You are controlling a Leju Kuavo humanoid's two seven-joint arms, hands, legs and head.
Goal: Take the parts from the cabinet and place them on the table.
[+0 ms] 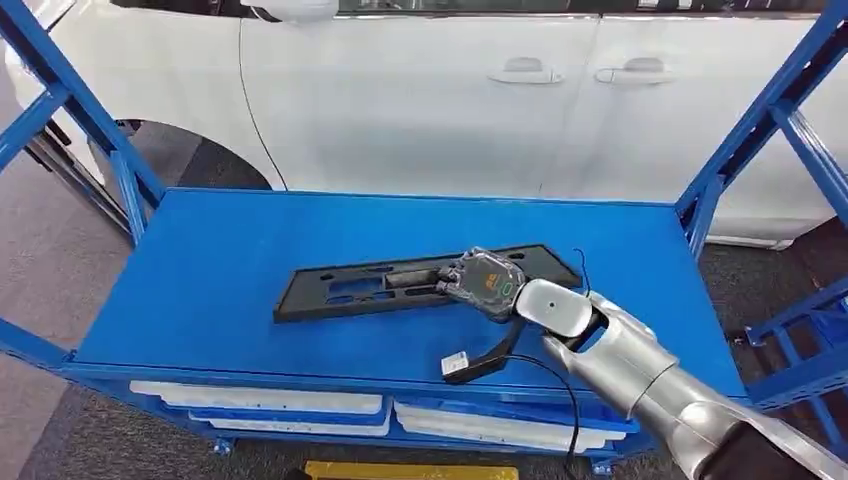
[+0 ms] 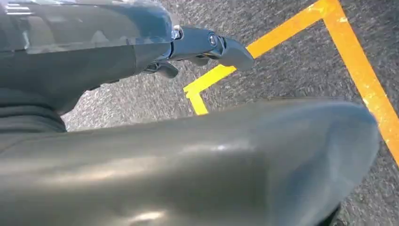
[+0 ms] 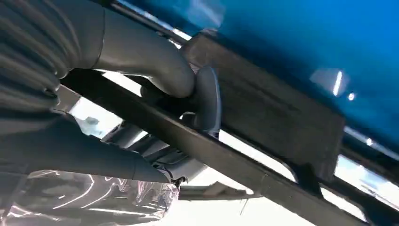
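Right hand [image 1: 490, 283] sits on the right half of the long black part [image 1: 360, 288], fingers wrapped on it; my right wrist view shows the thick grey thumb [image 3: 160, 70] and the darker fingers [image 3: 207, 101] pinching a flat black bar of that part [image 3: 277, 122] between them, so I log it as gripping. Left hand [image 2: 207, 44] hangs over grey floor with yellow tape lines [image 2: 357, 66]; fingers lie stretched out with nothing in them, though I cannot tell much more from that angle.

Largest to smallest:
- White car [image 1: 450, 90] behind the rack, two door handles visible.
- Blue shelf [image 1: 200, 290] in a blue steel frame, beneath the part.
- Part: a flat, narrow black plastic panel with several cut-out slots, held slightly diagonal above the middle of the shelf (left end free, right end under my hand).
- Black cable [image 1: 560, 390] runs from the wrist over the shelf's front edge, with a small white-faced wrist camera held above the shelf.
- Orange and green marks on the back of the hand; unreadable.
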